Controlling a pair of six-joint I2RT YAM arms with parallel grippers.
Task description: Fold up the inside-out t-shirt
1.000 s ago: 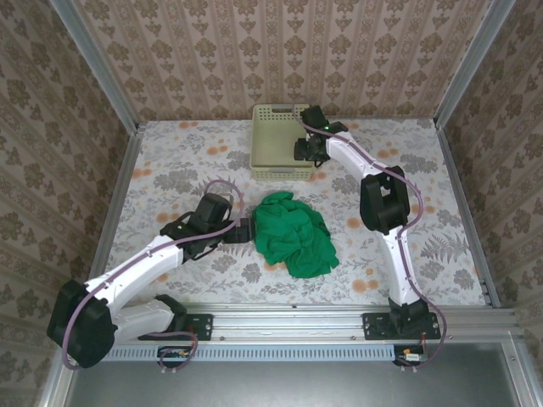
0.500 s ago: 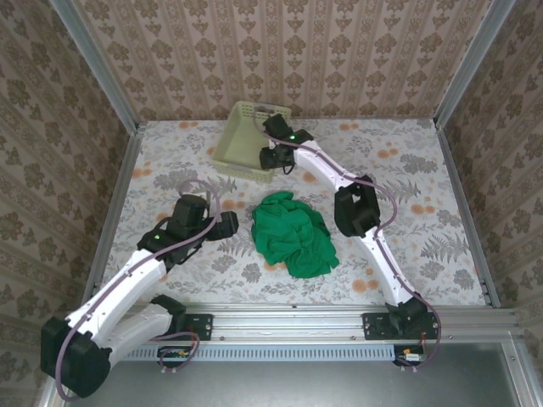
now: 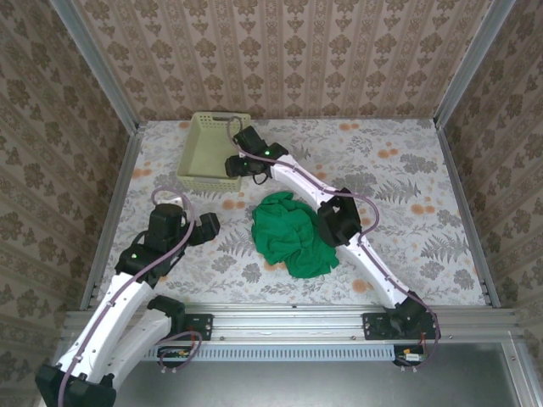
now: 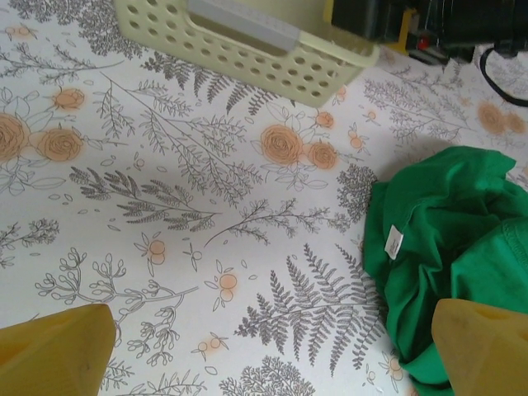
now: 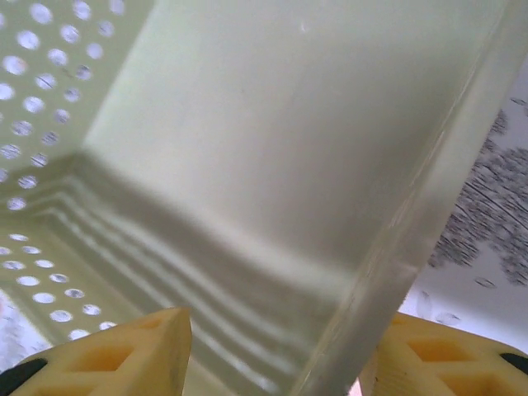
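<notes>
Leftward slid the perforated plastic basket (image 3: 210, 146), right jaws astride its wall, grip unclear; crumpled soft green shirt (image 3: 293, 236) on floral bench (image 3: 424, 170); left jaws wide.

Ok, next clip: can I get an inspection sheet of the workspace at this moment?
Surface: floral tablecloth, lying flat.
Job's things: green t-shirt crumpled mid-table, white tag showing.
Clutter: pale lattice basket, at the back, left of centre.
Grippers: left gripper open, beside the shirt, apart from it; right gripper astride the basket's wall, clamp unclear.
Cables: lavender cable looping along each arm.
Surroundings: wallpapered walls, aluminium frame.
</notes>
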